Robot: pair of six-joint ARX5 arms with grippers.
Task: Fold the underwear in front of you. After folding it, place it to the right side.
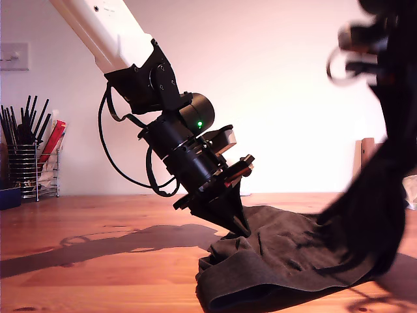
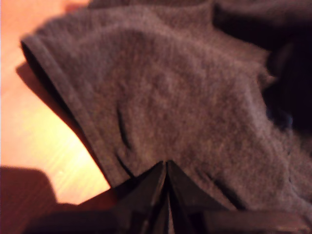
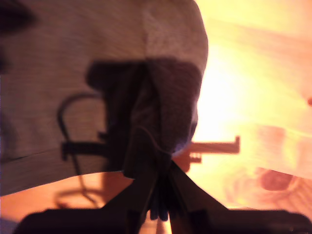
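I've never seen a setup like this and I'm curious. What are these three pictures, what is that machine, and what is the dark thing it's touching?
These show two robot arms working at a wooden table. One picture comes from a camera standing off to the side. The other two come from cameras mounted on each arm's gripper, looking along its fingers. The dark thing is underwear, a limp cloth garment. My first gripper is shut, its tip pressing down on the cloth lying on the table. My second gripper is shut on a pinch of the cloth, lifting that side at the exterior view's right. A utensil holder stands behind.

underwear (image 1: pixel 280 257) on table (image 1: pixel 98 261) toward exterior view's right, utensil rack (image 1: pixel 29 163) far left behind
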